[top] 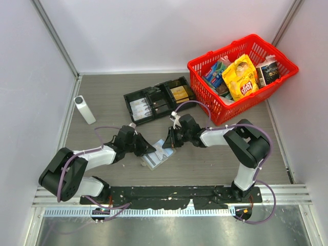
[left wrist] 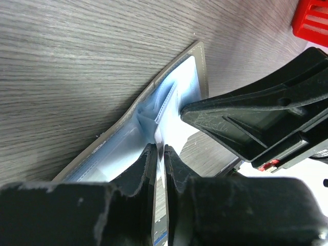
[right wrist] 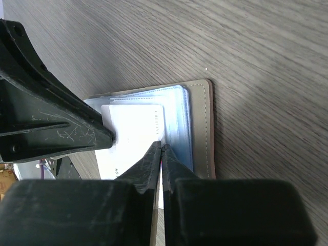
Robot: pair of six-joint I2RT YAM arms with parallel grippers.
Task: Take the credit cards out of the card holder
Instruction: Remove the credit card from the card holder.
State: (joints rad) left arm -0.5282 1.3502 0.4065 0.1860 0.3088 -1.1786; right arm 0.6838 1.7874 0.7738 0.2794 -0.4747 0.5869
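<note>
A clear sleeve (left wrist: 177,92) of the stitched grey card holder (right wrist: 207,128) is pinched by the left tool (left wrist: 160,147), a glossy white credit card (right wrist: 136,123) by the right tool (right wrist: 161,146)

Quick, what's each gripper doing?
Left gripper: closed on a thin pale edge in the card holder; card or sleeve unclear.
Right gripper: closed on the white card.

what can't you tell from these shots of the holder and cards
- Card count: top view too small; in wrist views the cards overlap in clear sleeves.
- Card print: right wrist, too faint.
- What the right jaws pinch, card or sleeve: their tips cover it.
- Holder near end: left wrist, behind left jaws.
</note>
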